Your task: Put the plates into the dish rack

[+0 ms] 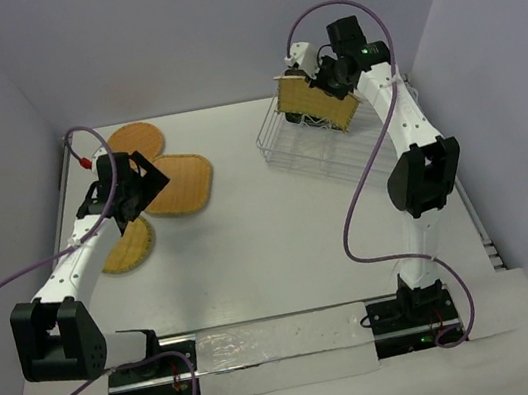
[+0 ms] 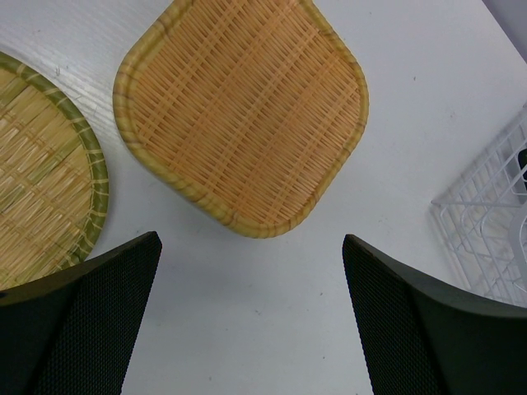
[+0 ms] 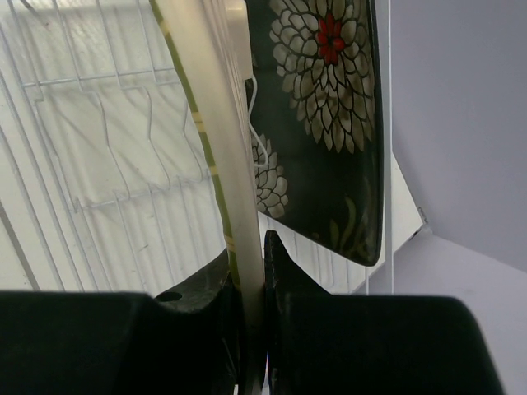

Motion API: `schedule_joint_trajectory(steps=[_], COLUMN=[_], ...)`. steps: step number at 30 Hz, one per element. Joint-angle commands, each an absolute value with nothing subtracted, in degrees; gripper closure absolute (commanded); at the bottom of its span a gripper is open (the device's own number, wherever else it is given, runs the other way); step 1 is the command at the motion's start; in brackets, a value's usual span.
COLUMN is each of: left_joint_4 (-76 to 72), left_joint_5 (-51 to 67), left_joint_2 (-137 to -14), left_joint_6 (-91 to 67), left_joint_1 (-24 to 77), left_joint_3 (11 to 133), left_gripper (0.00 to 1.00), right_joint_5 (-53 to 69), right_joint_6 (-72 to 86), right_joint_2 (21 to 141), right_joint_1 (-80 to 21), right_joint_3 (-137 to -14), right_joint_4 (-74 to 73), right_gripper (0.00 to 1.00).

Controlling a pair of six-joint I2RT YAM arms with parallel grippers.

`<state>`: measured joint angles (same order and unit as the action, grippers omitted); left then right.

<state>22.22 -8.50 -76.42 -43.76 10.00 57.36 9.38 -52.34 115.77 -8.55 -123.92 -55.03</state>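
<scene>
My right gripper (image 1: 324, 81) (image 3: 249, 251) is shut on the edge of the yellow woven-look square plate (image 1: 312, 101) (image 3: 206, 123), holding it upright over the dish rack (image 1: 309, 149) (image 3: 99, 140). The black flowered plate (image 3: 329, 99) stands on edge in the rack just behind it. My left gripper (image 1: 145, 182) (image 2: 251, 247) hangs open over bare table, just short of the orange rounded square plate (image 1: 181, 184) (image 2: 243, 111). An orange round plate (image 1: 136, 140) and a yellow round plate (image 1: 130, 245) lie flat on the table.
In the left wrist view a round woven plate with a greenish rim (image 2: 41, 173) lies to the left and a corner of the rack (image 2: 494, 230) shows at the right. Grey walls close in the table on three sides. Purple cables loop off both arms.
</scene>
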Motion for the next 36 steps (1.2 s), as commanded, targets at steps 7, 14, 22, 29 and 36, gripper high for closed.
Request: schedule_joint_trajectory(steps=[7,14,22,29,36], left_joint_4=[18.99,19.63,20.29,19.61,19.40], left_joint_5=[-6.50,-6.30,-6.14,-3.54,-3.58], left_joint_2=[-77.96,-78.46,-79.39,-80.84,-80.34], left_joint_6=[-42.98,-42.89,-42.46,-42.15,-41.75], left_joint_1=[9.14,9.14,9.14,9.14,9.14], left_joint_3=[60.38,61.12,62.32,63.40,62.65], left_gripper=[0.01,0.01,0.01,0.01,0.01], right_joint_5=[14.94,17.46,18.87,16.56,13.36], right_joint_6=[-54.84,-54.57,-54.65,-52.99,-52.96], right_joint_2=[113.77,118.18,121.75,121.89,121.40], right_joint_1=[-7.28,-6.38,-6.07,-7.03,-9.29], right_joint_3=[-126.56,-128.30,-129.84,-129.12,-127.88], right_joint_4=[-54.23,-53.90,-53.68,-50.09,-47.35], right_gripper=[1.00,1.00,1.00,0.61,0.51])
